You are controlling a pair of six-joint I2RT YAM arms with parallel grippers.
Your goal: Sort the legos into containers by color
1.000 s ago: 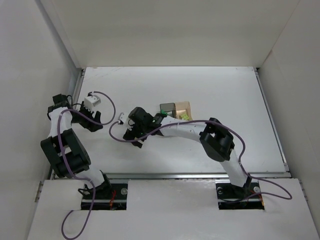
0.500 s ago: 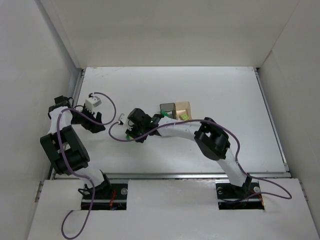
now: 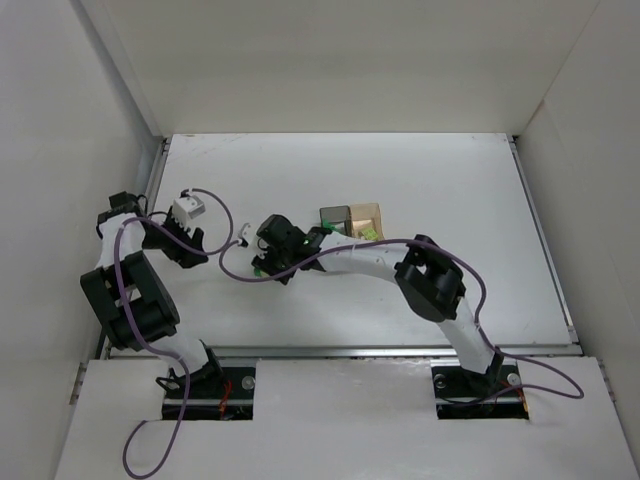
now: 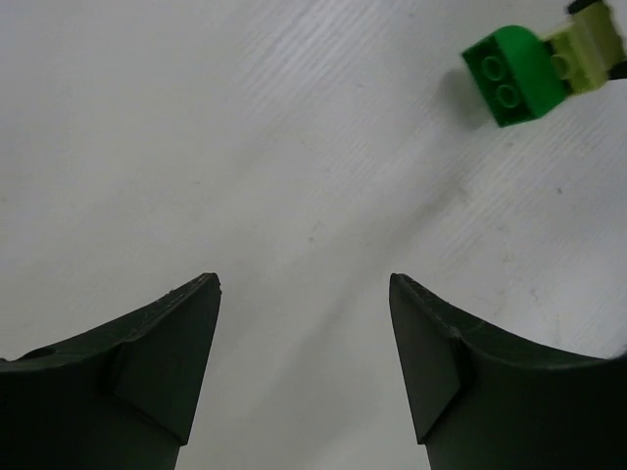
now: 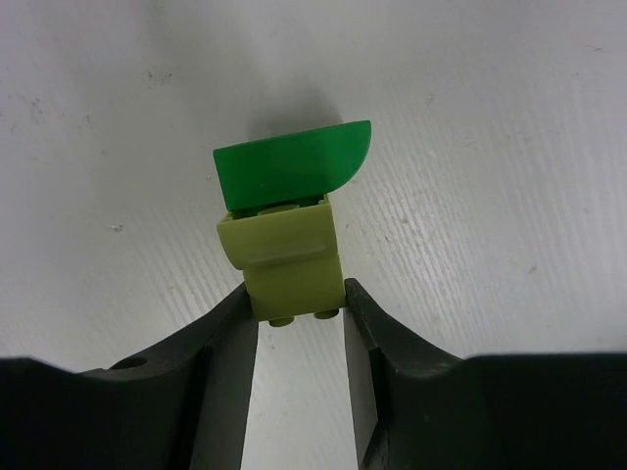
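RIGHT WRIST VIEW, lower centre: the right pincer is clamped on a pale yellow-green brick, with one dark finger pressed to each side. A bright green brick with one rounded corner is stuck to its far end at mid-frame and throws a soft shadow on the white bench. Whether the pair rests on the bench or sits just above it cannot be told.

At the bottom of its own wrist view, the left pincer stands wide apart over the bench. The same joined bricks show well beyond it, in the upper right corner of that frame.

From overhead, both pincers sit left of centre, the left one closer to the left edge. Farther back, near the middle of the frame, a smoky grey box and an amber box stand touching side by side. The amber one holds small yellow-green bricks.
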